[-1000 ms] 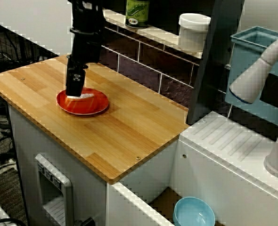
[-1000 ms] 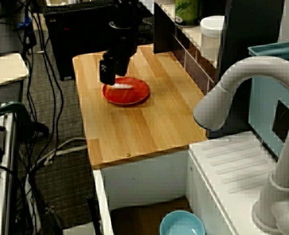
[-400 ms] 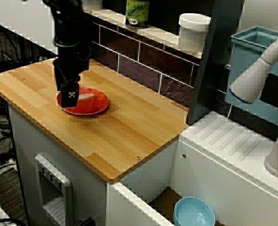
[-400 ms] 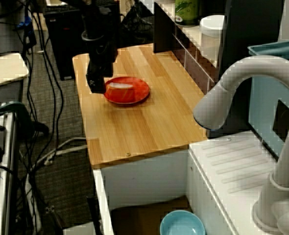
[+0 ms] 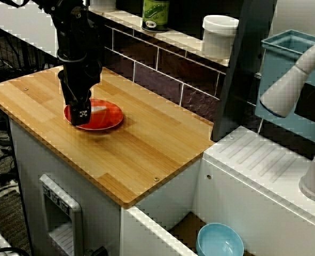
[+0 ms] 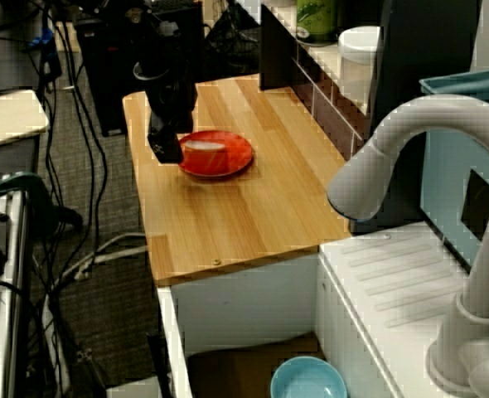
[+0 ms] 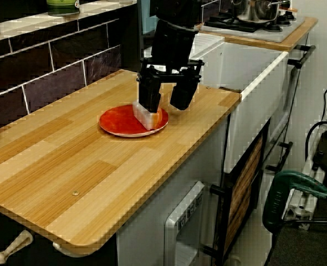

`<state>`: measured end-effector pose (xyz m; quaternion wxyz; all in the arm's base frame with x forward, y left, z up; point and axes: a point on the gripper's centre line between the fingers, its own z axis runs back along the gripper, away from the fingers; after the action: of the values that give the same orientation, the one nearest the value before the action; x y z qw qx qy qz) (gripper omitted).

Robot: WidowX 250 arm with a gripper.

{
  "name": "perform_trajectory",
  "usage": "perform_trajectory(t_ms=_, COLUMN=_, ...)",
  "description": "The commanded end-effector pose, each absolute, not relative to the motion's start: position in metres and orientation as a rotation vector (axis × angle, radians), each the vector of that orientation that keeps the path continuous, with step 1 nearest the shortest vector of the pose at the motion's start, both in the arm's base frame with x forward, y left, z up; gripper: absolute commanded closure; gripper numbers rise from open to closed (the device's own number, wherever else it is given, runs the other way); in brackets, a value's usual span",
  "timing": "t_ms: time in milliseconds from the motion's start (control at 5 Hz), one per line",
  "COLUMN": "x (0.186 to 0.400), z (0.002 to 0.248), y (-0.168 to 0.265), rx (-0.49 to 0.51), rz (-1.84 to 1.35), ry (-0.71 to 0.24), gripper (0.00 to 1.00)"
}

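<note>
A black robot gripper (image 7: 163, 108) hangs low over a round red plate (image 7: 122, 123), pointing straight down. The plate sits on a light wooden countertop (image 5: 147, 144), in the half farthest from the sink and about midway between the front edge and the tiled back edge.

In the view looking toward the stove, the gripper's two fingers are spread apart with nothing clamped between them. One finger (image 7: 149, 100) stands directly over a small white rectangular block (image 7: 144, 116) that lies on the plate near its front rim. The finger looks to be touching or almost touching the block's top; which of the two cannot be told. The other finger is out past the plate's rim, over bare wood near the counter's front edge.

In the view from the front corner, the gripper (image 5: 81, 113) covers the plate's rim on the side away from the sink, and the block (image 5: 99, 109) shows as a pale sliver just beside it.

Along the back edge, a raised ledge carries a green-labelled jar (image 5: 155, 13) and a white lidded tub (image 5: 219, 34). A white curved faucet (image 6: 377, 157) rises at the sink end, and a light blue bowl (image 5: 220, 241) sits down inside the basin.
</note>
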<state>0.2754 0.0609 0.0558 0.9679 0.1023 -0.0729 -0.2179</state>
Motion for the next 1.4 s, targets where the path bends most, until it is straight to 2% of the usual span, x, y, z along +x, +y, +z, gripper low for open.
perform_trajectory(t_ms=0, x=0.290, z=0.072, y=0.060, rx=0.233, rz=-0.518, ry=-0.221, gripper=0.00)
perform_trajectory(t_ms=600, x=0.309, z=0.068, y=0.067, rx=0.192, rz=-0.600, ry=-0.257, gripper=0.00)
perform_trajectory(t_ms=1200, x=0.304, z=0.062, y=0.065, rx=0.182, rz=-0.591, ry=-0.237, gripper=0.00)
